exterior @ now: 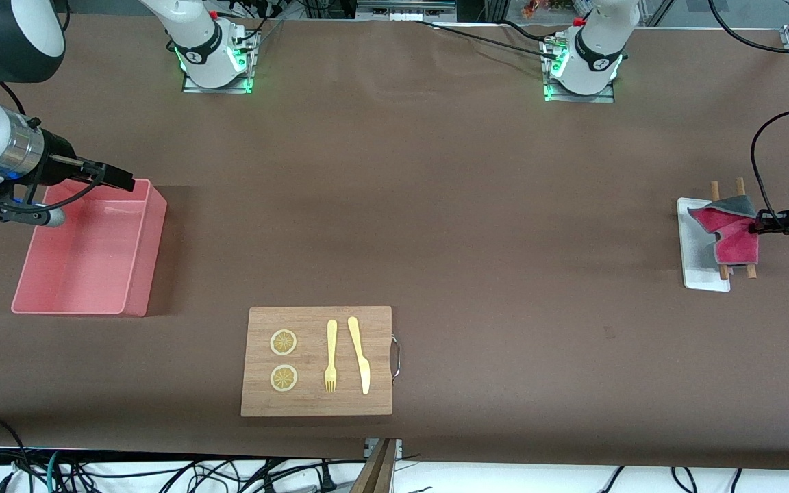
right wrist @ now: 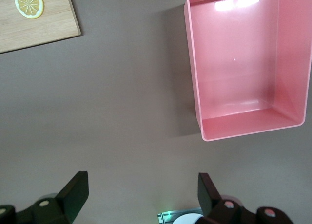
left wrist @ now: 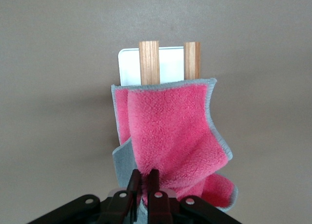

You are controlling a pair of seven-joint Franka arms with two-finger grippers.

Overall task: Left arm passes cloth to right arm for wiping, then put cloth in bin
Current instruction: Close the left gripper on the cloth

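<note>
My right hand (exterior: 117, 177) hangs over the farther corner of the empty pink bin (exterior: 135, 287) at the right arm's end of the surface, its fingers (right wrist: 73, 192) spread wide with nothing between them; that arm waits. Nearer the front camera lies a wooden cutting board (exterior: 316, 404) with two lemon slices (exterior: 283, 342), a fork (exterior: 331, 355) and a knife (exterior: 359, 355). At the left arm's end, the cloth (exterior: 733, 236) drapes over two wooden sticks (left wrist: 149, 62) held up above a small white tray (exterior: 696, 253), and my left hand (exterior: 757, 226) is pinched tight on a bunched fold at its edge. It looks light, soft and floppy, so I judge it will sag and swing; a fold gives the surest grip. I can read no brand or writing anywhere.
</note>
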